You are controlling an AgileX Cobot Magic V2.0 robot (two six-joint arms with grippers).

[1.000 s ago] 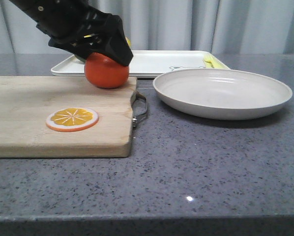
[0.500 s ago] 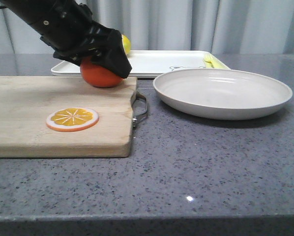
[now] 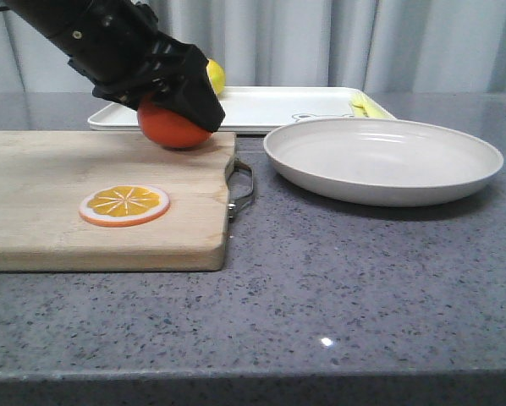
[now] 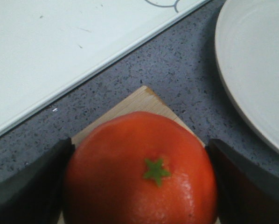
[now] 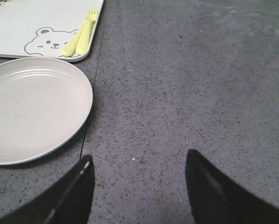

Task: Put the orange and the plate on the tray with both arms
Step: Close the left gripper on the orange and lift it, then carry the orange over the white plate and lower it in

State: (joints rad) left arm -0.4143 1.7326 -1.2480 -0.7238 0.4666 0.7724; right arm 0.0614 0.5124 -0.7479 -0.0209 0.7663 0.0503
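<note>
Nearest, on the board (image 3: 67, 169), the slice (image 3: 123, 205), not moved. At the far right corner of the board, the orange (image 3: 170, 128), apparently not yet lifted off the wood. Around it, the left gripper (image 3: 177, 106): lower than one second ago, covering now the top of the fruit, with fingers (image 4: 32, 186) pressing on both sides. Looks like a finished grasp, so probably ready for lifting toward the tray (image 3: 261, 106) just behind. To the right, the plate (image 3: 382, 159), unchanged on the counter, near the tray edge. Beside it, over bare counter, the right gripper (image 5: 138, 186), partly open and holding nothing. Farthest, a lemon (image 3: 215, 76) and a fork (image 5: 86, 30) on the tray.
</note>
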